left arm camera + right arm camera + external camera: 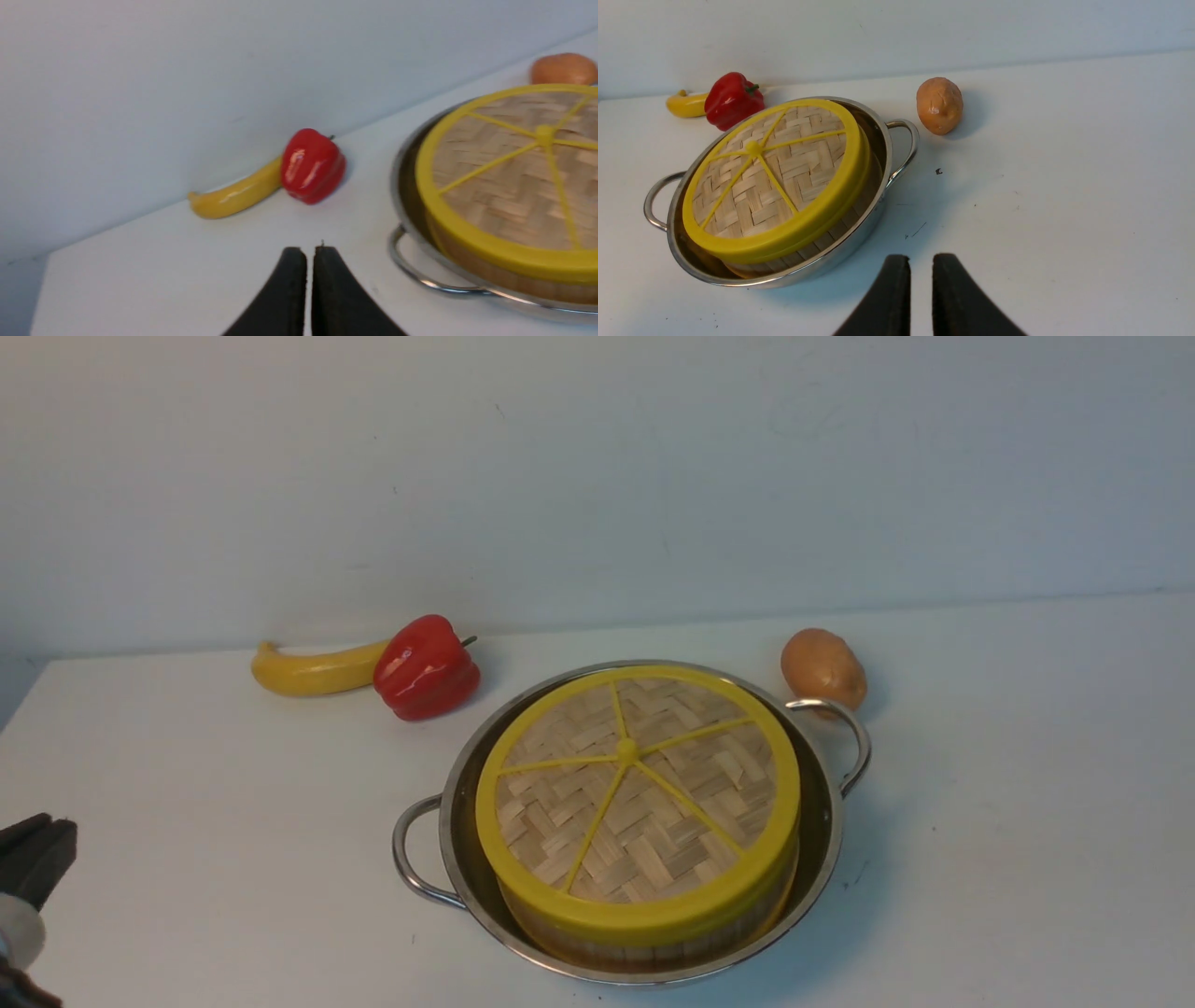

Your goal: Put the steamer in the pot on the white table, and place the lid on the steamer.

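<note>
The shiny steel pot stands on the white table, centre front. The bamboo steamer sits inside it, only its pale wall showing. The woven lid with yellow rim and spokes lies on the steamer, slightly tilted in the right wrist view. My left gripper is shut and empty, at the far left front, well left of the pot's handle. My right gripper is empty, its jaws a narrow gap apart, over bare table to the right of the pot. It is out of the front view.
A banana and a red pepper lie at the back left against the wall. A potato lies just behind the pot's right handle. The table's left edge runs near my left gripper.
</note>
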You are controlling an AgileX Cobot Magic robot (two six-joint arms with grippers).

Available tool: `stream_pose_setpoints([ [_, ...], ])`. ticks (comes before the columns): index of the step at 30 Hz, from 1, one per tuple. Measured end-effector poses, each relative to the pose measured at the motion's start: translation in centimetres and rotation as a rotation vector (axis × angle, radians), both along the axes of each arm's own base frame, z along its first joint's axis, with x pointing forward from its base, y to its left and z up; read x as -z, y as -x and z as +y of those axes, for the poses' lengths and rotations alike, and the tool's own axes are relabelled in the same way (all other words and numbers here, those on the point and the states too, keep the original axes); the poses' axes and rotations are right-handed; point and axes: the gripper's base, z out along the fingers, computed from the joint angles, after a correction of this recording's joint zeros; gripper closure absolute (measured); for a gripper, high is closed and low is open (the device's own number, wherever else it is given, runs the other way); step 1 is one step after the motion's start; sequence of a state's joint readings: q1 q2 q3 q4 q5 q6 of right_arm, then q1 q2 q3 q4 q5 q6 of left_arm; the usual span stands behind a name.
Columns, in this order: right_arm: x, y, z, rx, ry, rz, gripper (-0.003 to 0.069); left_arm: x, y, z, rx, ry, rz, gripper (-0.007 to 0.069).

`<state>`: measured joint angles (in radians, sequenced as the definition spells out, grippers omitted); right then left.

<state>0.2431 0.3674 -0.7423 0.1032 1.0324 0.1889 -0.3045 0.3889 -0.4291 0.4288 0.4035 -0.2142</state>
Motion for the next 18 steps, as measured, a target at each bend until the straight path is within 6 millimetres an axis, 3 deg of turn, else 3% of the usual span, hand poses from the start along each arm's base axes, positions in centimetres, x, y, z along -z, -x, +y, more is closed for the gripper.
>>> stream_pose_setpoints([
  [8,0.0,0.0,0.0,-0.001,-0.003,0.001,0.0539,5.8,1.8,2.0,-0.263,0.144,-0.145,0.0594],
  [14,0.0,0.0,0.0,-0.001,-0.003,0.001,0.0527,8.2,3.5,2.8,-0.394,0.168,-0.188,0.0585],
  [18,0.0,0.0,0.0,0.0,-0.005,0.0,0.0517,8.9,3.5,2.9,-0.417,0.173,-0.158,0.0575],
])
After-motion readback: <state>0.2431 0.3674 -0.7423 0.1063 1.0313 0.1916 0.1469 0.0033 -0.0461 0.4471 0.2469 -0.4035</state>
